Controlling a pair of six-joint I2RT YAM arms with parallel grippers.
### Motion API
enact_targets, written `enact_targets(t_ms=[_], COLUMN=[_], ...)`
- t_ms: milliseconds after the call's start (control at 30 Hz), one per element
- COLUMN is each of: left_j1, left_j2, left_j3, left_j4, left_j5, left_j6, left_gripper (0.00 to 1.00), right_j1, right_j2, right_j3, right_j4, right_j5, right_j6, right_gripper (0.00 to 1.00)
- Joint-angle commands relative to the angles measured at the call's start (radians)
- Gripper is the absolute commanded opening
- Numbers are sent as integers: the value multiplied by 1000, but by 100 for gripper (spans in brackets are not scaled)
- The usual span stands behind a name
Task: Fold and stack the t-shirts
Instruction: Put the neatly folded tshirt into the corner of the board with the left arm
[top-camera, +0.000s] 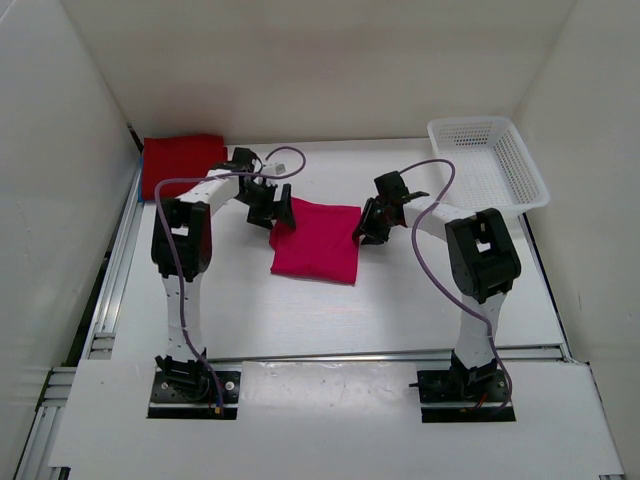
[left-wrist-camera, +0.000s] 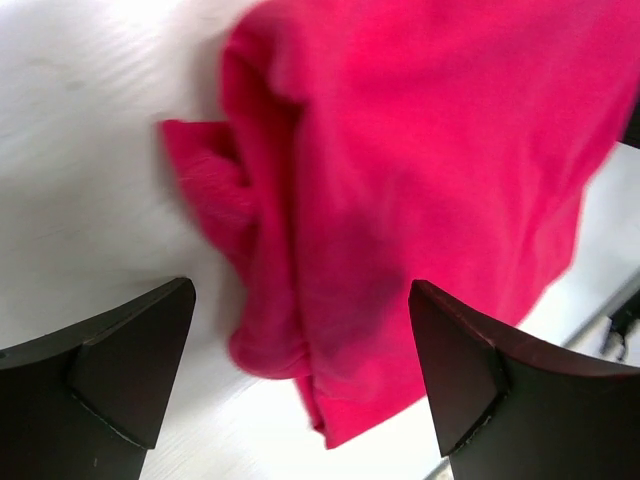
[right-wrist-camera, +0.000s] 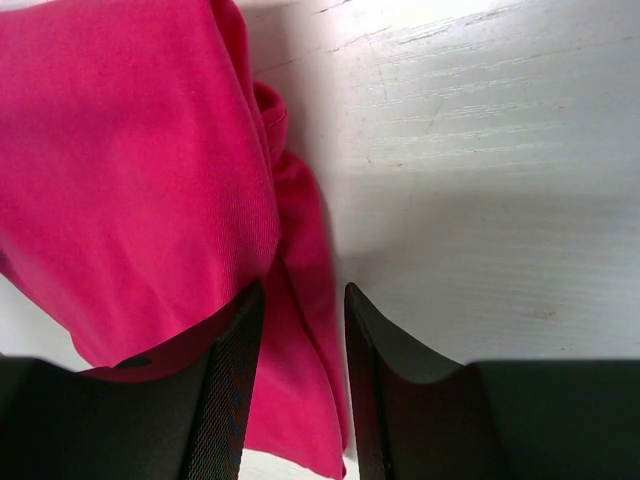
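A bright pink-magenta t-shirt (top-camera: 316, 240) lies folded into a square at the middle of the table. My left gripper (top-camera: 275, 215) hangs over its back left corner, jaws wide open, and that rumpled corner (left-wrist-camera: 270, 300) lies on the table below the gap, untouched. At the shirt's right edge, my right gripper (top-camera: 368, 225) stands partly open. A fold of the pink shirt (right-wrist-camera: 300, 350) runs between its fingers (right-wrist-camera: 235, 390) without being pinched. A dark red t-shirt (top-camera: 183, 160) lies folded at the back left corner.
A white mesh basket (top-camera: 490, 160) stands at the back right, partly over the table edge. White walls close in the back and sides. Bare table shows in front of the pink shirt and to the right of my right gripper (right-wrist-camera: 305, 340).
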Motion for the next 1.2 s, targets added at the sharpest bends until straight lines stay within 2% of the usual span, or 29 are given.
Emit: enact_targets(t_ms=[0, 167, 267, 300, 333, 433, 467, 567, 667, 733, 767, 800, 867, 900, 1000, 1033, 1167], left_j1=[-10, -10, -19, -30, -30, -19, -19, 38, 103, 125, 125, 125, 116, 116, 90, 76, 53], left_j2=[86, 199, 261, 271, 281, 291, 291, 258, 186, 125, 108, 92, 81, 81, 109, 109, 123], left_j3=[-38, -29, 2, 11, 29, 51, 63, 94, 163, 244, 270, 296, 382, 411, 513, 526, 527], left_j4=[-9, -21, -52, -52, -66, -76, -85, -86, -113, -130, -139, -139, -139, -139, -139, -123, -6], left_j5=[61, 282, 374, 374, 374, 374, 388, 399, 287, 106, 36, -109, -241, -364, -538, -637, -836], left_j6=[8, 8, 8, 8, 8, 8, 8, 8, 8, 8, 8, 8, 8, 8, 8, 8, 8], left_gripper=[100, 100, 79, 68, 50, 26, 10, 10, 10, 10, 10, 10, 10, 10, 10, 10, 10], right_j1=[-1, -1, -1, 8, 8, 8, 8, 8, 8, 8, 8, 8, 8, 8, 8, 8, 8], right_j2=[8, 17, 26, 26, 26, 26, 26, 15, -28, -67, -78, -90, -91, -103, -121, -121, -131], right_j3=[-16, -16, -26, -26, -26, -45, -45, -45, -67, -67, -67, -58, -39, -30, -20, -19, -10], right_j4=[35, 55, 75, 75, 75, 84, 93, 93, 93, 72, 57, 11, -29, -51, -75, -75, -75], right_j5=[-17, -26, -37, -37, -37, -37, -37, -37, -28, -3, 26, 41, 64, 73, 93, 93, 104], right_j6=[27, 36, 56, 56, 56, 65, 65, 65, 65, 40, 30, 7, -20, -31, -57, -57, -57], right_gripper=[43, 43, 43, 43, 43, 43, 43, 43, 43, 43, 43, 43, 43, 43, 43, 43, 43])
